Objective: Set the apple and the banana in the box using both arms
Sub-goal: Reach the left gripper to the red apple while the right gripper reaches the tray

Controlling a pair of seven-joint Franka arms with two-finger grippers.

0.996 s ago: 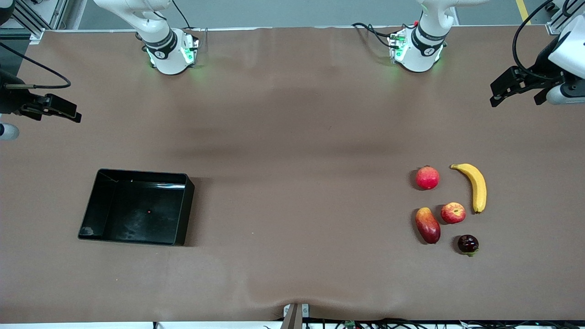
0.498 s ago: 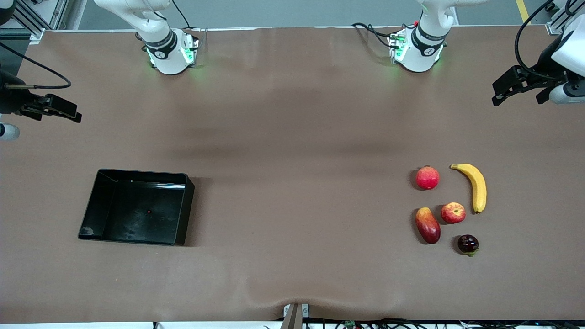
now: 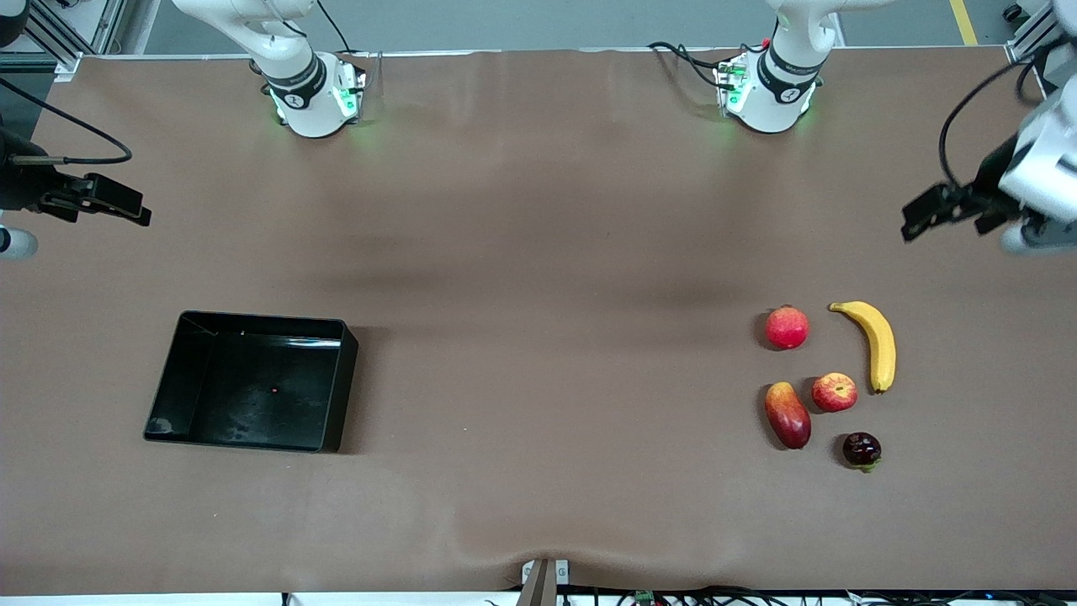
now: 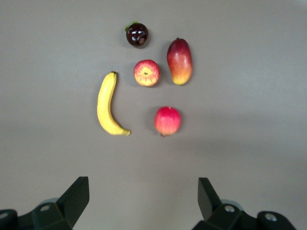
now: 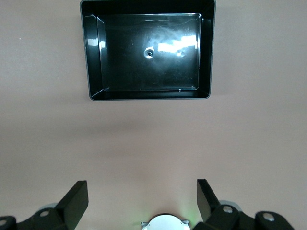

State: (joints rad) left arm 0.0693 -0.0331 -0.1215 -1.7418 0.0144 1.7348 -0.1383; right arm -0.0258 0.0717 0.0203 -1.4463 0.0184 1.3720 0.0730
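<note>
So far nothing is done: the box [image 3: 252, 380] sits empty at my right arm's end of the table, while the apple [image 3: 835, 392] and the banana [image 3: 875, 343] lie side by side (among other fruit) at my left arm's end. My left gripper [image 3: 942, 210] hangs wide and empty near them; my right gripper [image 3: 92, 202] waits, also wide and empty.

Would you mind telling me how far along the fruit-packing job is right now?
Nothing is done yet: the box holds no fruit. Nothing is in hand; the left gripper and right gripper hang open over bare table. Left to do: apple and banana, both lying among the other fruit.
</note>
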